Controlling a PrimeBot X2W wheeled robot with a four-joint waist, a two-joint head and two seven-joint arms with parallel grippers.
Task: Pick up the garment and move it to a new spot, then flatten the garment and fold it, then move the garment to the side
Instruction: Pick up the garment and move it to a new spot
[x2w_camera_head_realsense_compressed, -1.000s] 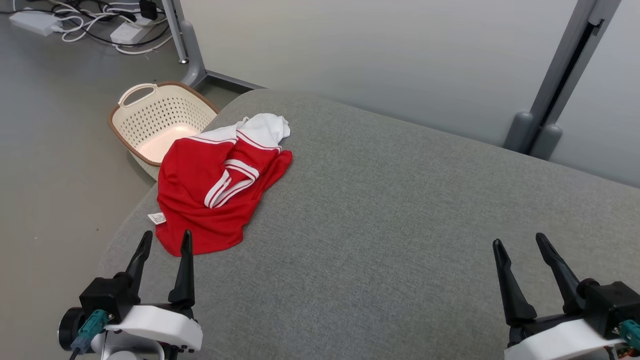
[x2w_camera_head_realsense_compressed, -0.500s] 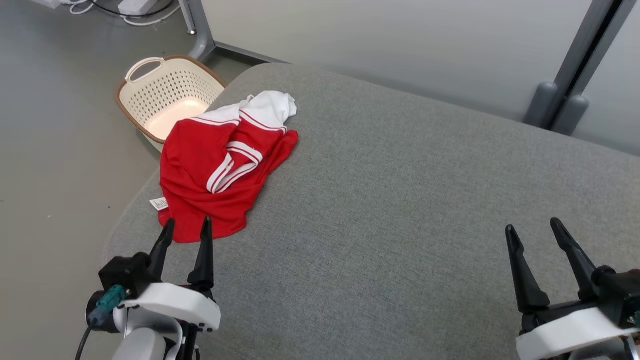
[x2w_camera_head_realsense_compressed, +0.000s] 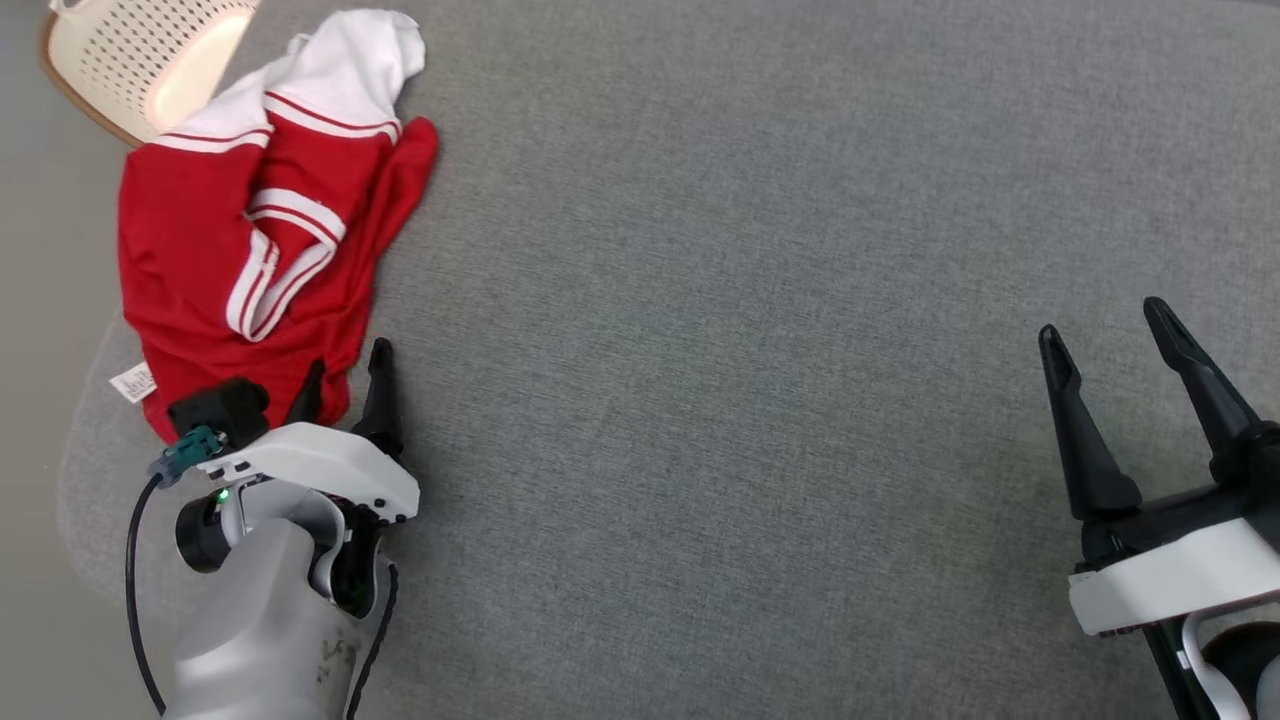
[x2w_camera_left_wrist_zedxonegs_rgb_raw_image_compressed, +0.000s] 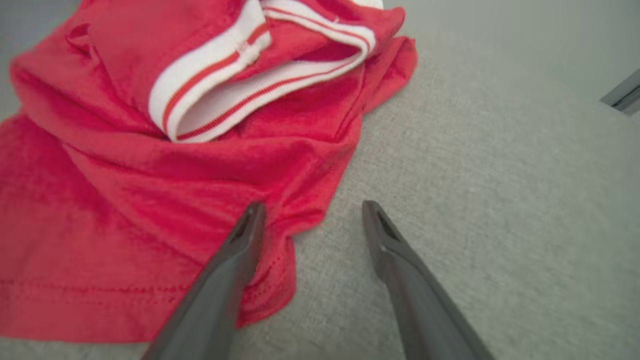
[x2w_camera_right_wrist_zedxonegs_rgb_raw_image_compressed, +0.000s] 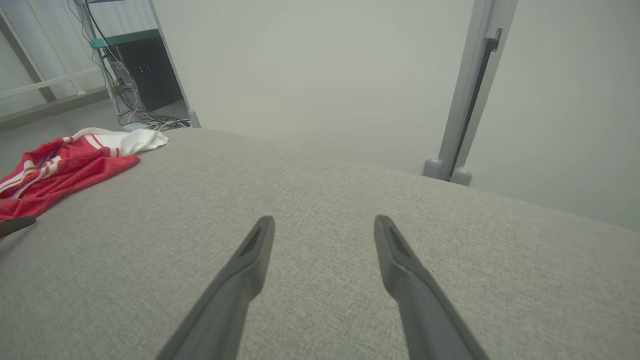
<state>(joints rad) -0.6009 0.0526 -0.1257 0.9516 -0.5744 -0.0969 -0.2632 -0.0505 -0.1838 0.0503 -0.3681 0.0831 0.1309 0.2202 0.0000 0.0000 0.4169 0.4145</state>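
On your left gripper (x2w_camera_left_wrist_zedxonegs_rgb_raw_image_compressed: 312, 207) (x2w_camera_head_realsense_compressed: 345, 365) the fingers stand apart, one tip over the near hem of the red garment (x2w_camera_left_wrist_zedxonegs_rgb_raw_image_compressed: 125, 175) (x2w_camera_head_realsense_compressed: 230, 200), the other over bare grey cushion (x2w_camera_left_wrist_zedxonegs_rgb_raw_image_compressed: 500, 200). The garment lies crumpled ahead and left of them. Your right gripper (x2w_camera_head_realsense_compressed: 1100, 322) has its fingers apart too, well clear. A cream basket (x2w_camera_head_realsense_compressed: 120, 50) sits beyond the garment.

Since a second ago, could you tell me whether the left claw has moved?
Yes. The left claw has advanced forward over the shirt: its tips were short of the white tag, and now reach past it.
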